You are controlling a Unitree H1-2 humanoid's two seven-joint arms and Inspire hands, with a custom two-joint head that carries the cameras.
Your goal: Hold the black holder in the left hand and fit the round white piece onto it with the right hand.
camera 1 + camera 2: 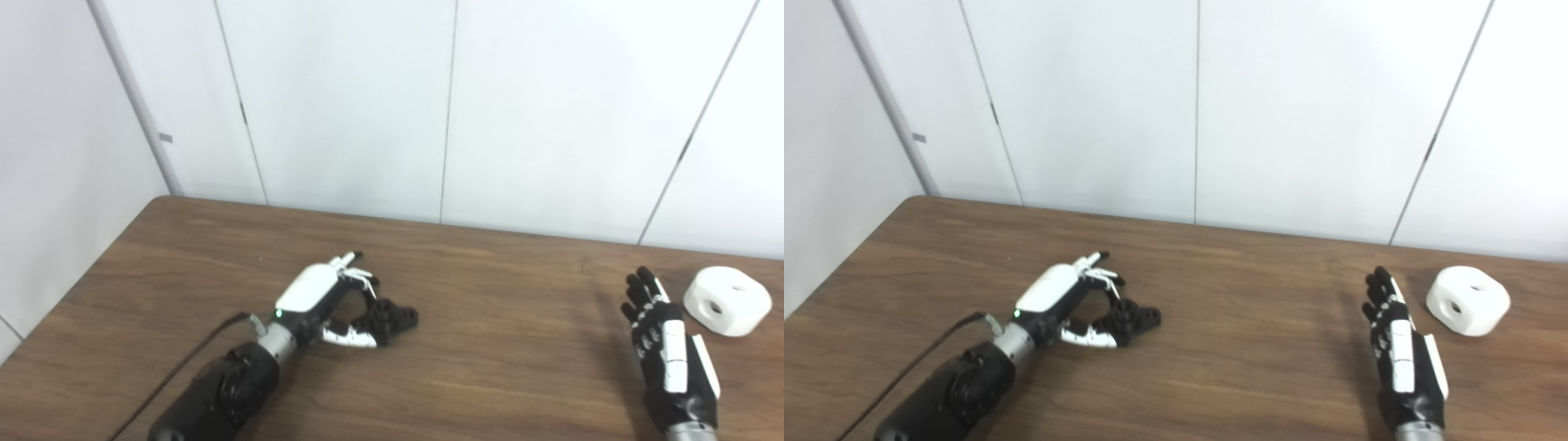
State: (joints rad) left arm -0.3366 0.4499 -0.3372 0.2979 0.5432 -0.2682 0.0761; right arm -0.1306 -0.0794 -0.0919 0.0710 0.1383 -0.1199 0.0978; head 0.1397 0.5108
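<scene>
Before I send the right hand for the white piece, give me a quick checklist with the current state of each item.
1. Left hand around the holder: fingers curled at it on the table; firm grip cannot tell.
2. Holder lifted: not ok, it looks to rest on the table.
3. Right hand free: ok, fingers straight, holding nothing.
4. White piece in view: ok, on the table just right of the right hand, apart from it.
5. Path to the white piece: ok, nothing between them.
6. White piece's holes visible: ok, one on top, one on the side.
</scene>
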